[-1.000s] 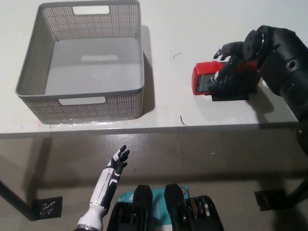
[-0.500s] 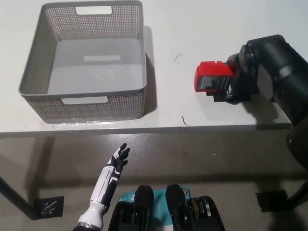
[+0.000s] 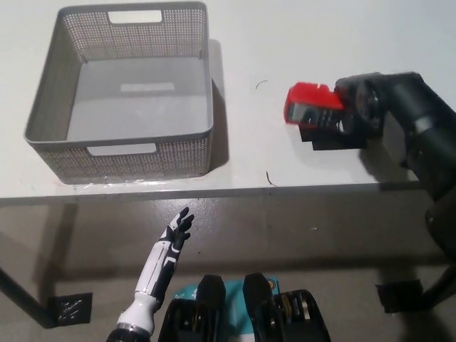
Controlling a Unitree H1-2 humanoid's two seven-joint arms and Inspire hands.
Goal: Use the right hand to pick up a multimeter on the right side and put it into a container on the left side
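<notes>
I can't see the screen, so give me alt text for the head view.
The black right hand grips a red multimeter on the white table, right of an empty grey basket. The white left hand hangs open below the table edge.

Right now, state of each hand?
Left hand: open, holds nothing, below the table edge.
Right hand: shut on the red multimeter.

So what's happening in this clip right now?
The black right hand is closed on a red multimeter at the right of the white table, apparently tipping it up. The grey mesh container on the left holds nothing. The white left hand rests open below the table edge.
</notes>
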